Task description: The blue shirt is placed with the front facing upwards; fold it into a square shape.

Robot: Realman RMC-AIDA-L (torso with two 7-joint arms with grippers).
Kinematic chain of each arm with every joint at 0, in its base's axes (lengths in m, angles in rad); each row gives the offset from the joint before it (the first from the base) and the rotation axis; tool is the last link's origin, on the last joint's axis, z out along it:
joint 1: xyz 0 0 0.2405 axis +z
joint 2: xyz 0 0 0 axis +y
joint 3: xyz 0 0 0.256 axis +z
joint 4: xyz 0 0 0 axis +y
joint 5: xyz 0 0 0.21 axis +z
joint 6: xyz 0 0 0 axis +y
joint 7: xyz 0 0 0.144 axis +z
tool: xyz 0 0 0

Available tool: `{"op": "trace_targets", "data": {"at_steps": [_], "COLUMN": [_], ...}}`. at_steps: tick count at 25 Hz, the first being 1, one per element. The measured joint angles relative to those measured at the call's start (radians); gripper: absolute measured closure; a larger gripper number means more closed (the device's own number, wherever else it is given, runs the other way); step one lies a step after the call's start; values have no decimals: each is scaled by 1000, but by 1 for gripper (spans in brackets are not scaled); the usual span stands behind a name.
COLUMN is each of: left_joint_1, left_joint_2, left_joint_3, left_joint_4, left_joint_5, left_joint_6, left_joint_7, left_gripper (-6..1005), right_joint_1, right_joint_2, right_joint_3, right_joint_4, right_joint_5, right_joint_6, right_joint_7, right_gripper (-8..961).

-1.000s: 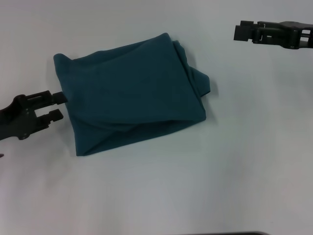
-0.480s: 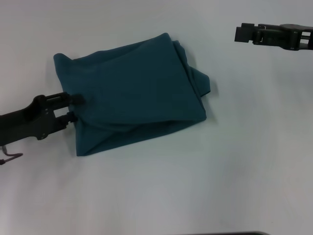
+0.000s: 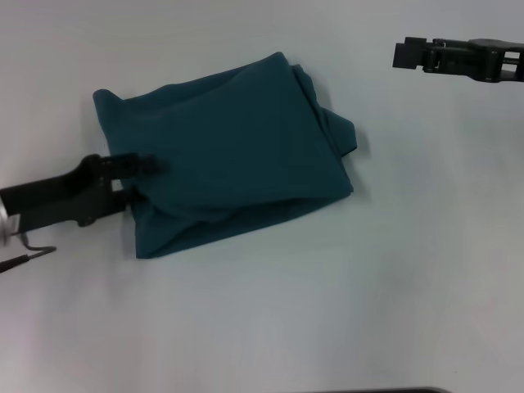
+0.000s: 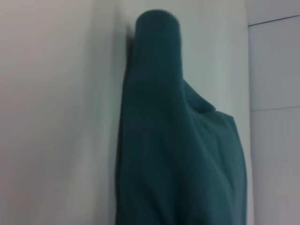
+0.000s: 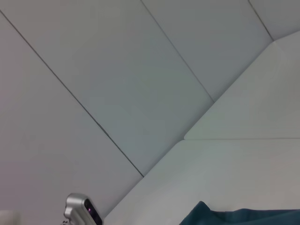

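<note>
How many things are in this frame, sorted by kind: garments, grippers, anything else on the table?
Garments: 1, the blue shirt, folded into a rough square on the table.
Grippers: 2, the left gripper at the shirt's left edge, the right gripper off at the far right, apart from the shirt.
Other loose items on the table: 0.
Total: 3

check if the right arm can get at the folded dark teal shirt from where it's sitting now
Probably yes. The right gripper hangs off to the far right, apart from the folded dark teal cotton shirt, with only bare white table between them. The left gripper is at the shirt's opposite edge, out of its path.
</note>
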Motion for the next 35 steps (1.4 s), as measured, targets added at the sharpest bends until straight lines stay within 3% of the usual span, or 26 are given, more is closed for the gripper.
{"op": "trace_targets", "data": {"at_steps": [5, 12, 25, 35], "left_joint_1": [44, 65, 24, -10], "left_joint_2": [3, 6, -3, -1], "left_joint_3": [-52, -129, -33, -21], "left_joint_4": [-97, -124, -26, -9], "left_joint_5": [-9, -10, -6, -37], "left_joint_6": [77, 155, 58, 47], "left_joint_7": [-25, -25, -16, -5], "left_gripper": [417, 417, 418, 417], "right_joint_1": [2, 5, 5, 2], "right_joint_2": [-1, 0, -2, -2], "right_joint_3": [1, 0, 1, 1], "right_joint_4": [0, 0, 1, 3], "right_joint_5": [2, 1, 0, 0], "right_joint_6": [4, 11, 11, 15], "right_joint_7": [1, 3, 11, 11], "right_gripper": [83, 83, 82, 82]}}
